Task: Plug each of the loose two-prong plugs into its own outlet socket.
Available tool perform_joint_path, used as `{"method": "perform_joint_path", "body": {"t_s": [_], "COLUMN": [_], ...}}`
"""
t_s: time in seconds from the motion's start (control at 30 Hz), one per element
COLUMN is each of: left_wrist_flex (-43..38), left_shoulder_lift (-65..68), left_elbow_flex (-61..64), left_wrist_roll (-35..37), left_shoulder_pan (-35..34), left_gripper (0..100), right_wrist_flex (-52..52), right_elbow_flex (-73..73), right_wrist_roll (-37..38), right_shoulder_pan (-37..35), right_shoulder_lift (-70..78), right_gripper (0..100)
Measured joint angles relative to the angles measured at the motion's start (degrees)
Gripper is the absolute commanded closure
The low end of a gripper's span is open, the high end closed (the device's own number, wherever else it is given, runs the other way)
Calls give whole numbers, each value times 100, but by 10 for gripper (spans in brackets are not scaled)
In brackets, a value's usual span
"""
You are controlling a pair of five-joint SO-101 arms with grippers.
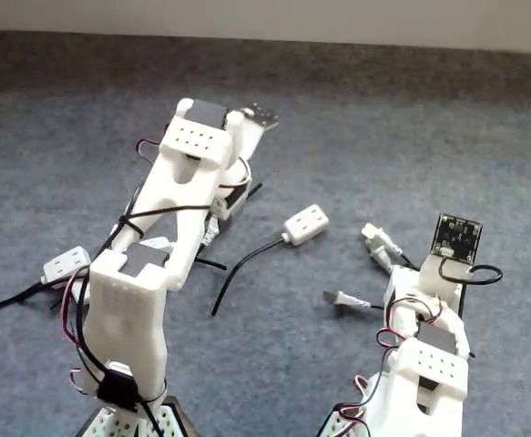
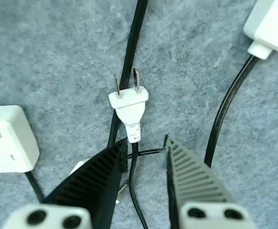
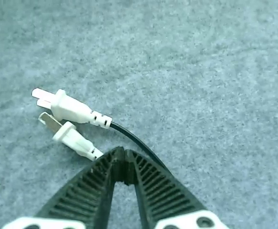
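Note:
A white two-prong plug [image 2: 128, 102] lies on the grey carpet just ahead of my left gripper [image 2: 146, 145], prongs pointing away. That gripper is open, and the plug's black cord [image 2: 133, 191] runs back between its fingers. One white outlet socket [image 2: 7, 138] lies beside it, and another [image 2: 272, 26] lies farther off. My right gripper [image 3: 124, 160] is shut, its tips meeting just behind two white plugs [image 3: 72, 109] [image 3: 72, 136] that lie side by side. Their black cord [image 3: 134, 138] passes under the fingers. In the high view both sockets [image 1: 305, 224] [image 1: 66, 264] and the plug pair [image 1: 379, 241] show.
Another plug [image 1: 342, 298] lies on the carpet between the two arms, near the right arm. A long black cord [image 2: 134, 33] crosses under the left gripper's plug. Open carpet stretches toward the far wall [image 1: 338, 18].

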Motion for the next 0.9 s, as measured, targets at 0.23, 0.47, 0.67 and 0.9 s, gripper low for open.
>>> {"method": "perform_joint_path", "body": {"t_s": [0.23, 0.47, 0.67, 0.9], "left_wrist_flex": [-114, -457, -738, -800], "left_shoulder_lift": [431, 633, 862, 932], "left_elbow_flex": [0, 0, 0, 0], "left_wrist_roll": [0, 0, 0, 0], "left_shoulder_pan": [-167, -149, -167, -193], "left_gripper": [790, 790, 790, 934], "right_wrist_flex": [0, 0, 0, 0], "right_elbow_flex": [0, 0, 0, 0], "right_wrist_roll": [0, 0, 0, 0], "right_shoulder_pan": [0, 0, 0, 0], "right_shoulder_lift": [0, 0, 0, 0], "right_gripper": [989, 989, 989, 989]}}
